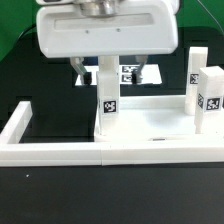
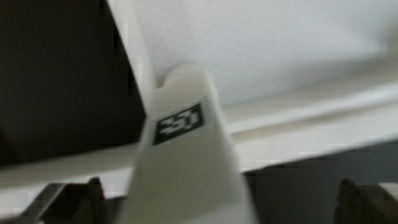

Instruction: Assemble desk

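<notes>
The robot's hand [image 1: 108, 72] hung with jaws apart over an upright white leg [image 1: 109, 93] planted at the desk top [image 1: 160, 125] on the black counter [image 1: 50, 85], a light, stiff, smooth-sided part probably best pinched across its flat faces near the upper end.

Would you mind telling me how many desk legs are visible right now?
3. One leg stands upright between the open fingers, in the desk top. Two more stand at the exterior view's right.
</notes>
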